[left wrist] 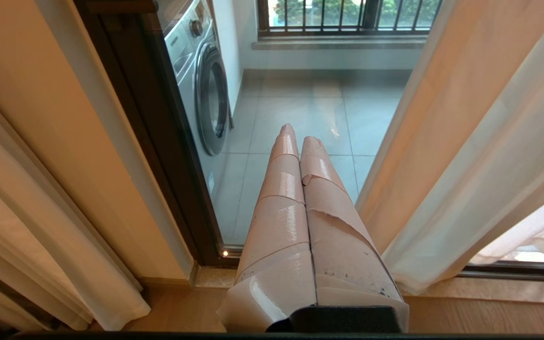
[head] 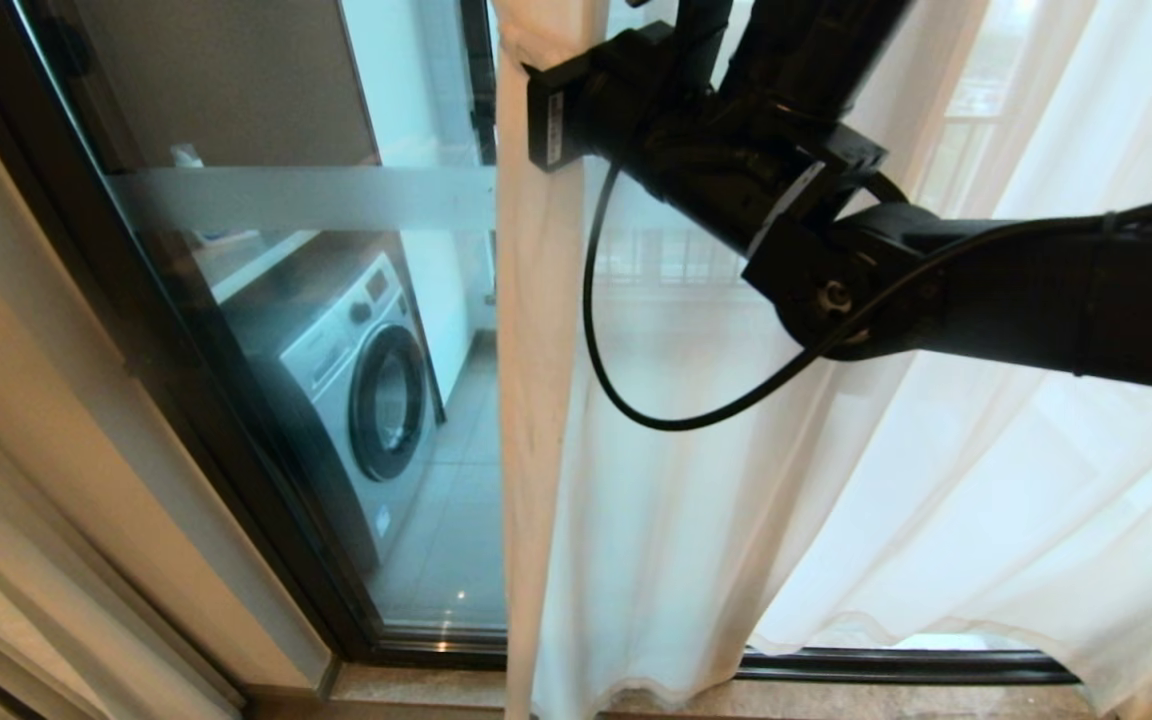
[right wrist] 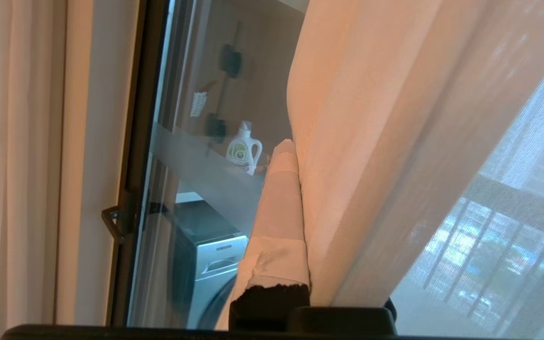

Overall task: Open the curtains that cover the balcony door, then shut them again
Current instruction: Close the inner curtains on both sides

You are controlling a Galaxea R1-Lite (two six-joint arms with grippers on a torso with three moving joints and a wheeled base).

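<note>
The sheer cream curtains (head: 656, 520) hang over the right part of the balcony door (head: 336, 200), with their left edge pulled straight and taut. The left glass panel and its frosted band are uncovered. My right arm (head: 736, 150) reaches up from the right to that edge. In the right wrist view my right gripper (right wrist: 292, 152) is shut on the curtains (right wrist: 371, 118). One taped finger (right wrist: 279, 203) shows and the fabric hides the other. My left gripper (left wrist: 300, 134) is shut on nothing and hangs low, pointing at the glass beside the curtains (left wrist: 465, 141).
A washing machine (head: 356, 380) stands behind the glass, with a detergent bottle (right wrist: 243, 148) on a shelf above it. The dark door frame (head: 186, 400) runs down the left. Another cream panel (left wrist: 40, 236) hangs at the far left. A barred window (left wrist: 347, 14) lies beyond.
</note>
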